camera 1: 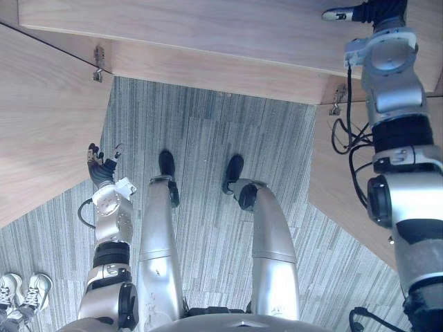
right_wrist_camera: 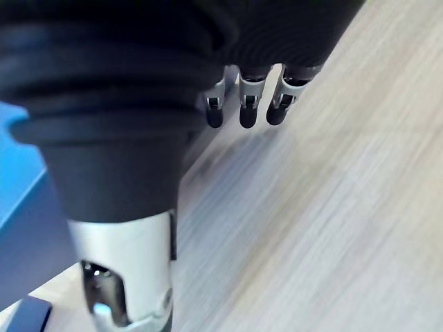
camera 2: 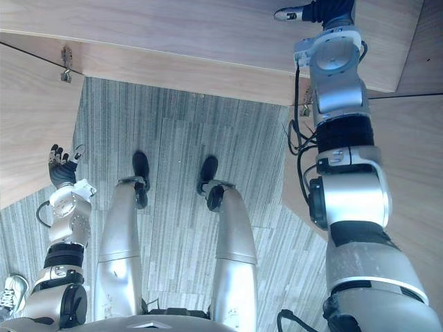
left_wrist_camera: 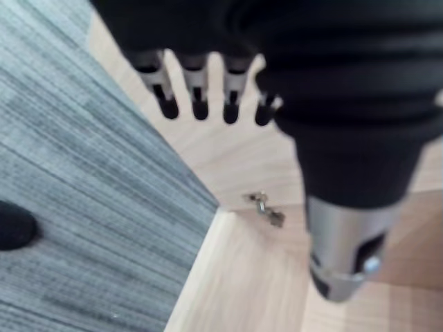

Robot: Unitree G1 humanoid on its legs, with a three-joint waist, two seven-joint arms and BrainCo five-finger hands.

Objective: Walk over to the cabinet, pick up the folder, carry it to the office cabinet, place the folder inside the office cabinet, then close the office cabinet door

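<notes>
Right hand (camera 1: 360, 12) at 1 o'clock in the head view, over the pale wood cabinet top (camera 1: 208, 31). On its wrist camera the fingers (right_wrist_camera: 243, 104) hang straight and loose above bare wood grain, thumb apart, holding nothing. Past the thumb is the blue folder (right_wrist_camera: 15, 159), flat, clear of the fingers and cut off by the frame edge. Only a strip of it is readable, and what it rests on cannot be told.

Left hand (camera 1: 99, 164) low at 9 o'clock, empty, with its fingers (left_wrist_camera: 197, 97) straight and relaxed. It hangs just beside the left door (camera 1: 41, 124).

Surroundings: two wood doors stand swung out, the left at 9 o'clock and the right door (camera 1: 346, 180) at 3 o'clock. A metal hinge (camera 1: 98, 66) sits at the left front corner of the cabinet, and a second hinge (camera 1: 338, 100) at the right. Striped grey carpet (camera 1: 208, 138) runs between the doors, which hem in the floor on both sides.

White sneakers (camera 1: 21, 290) of a person at 7 o'clock, partly cut by the frame. The cabinet's inside is hidden under its top.
</notes>
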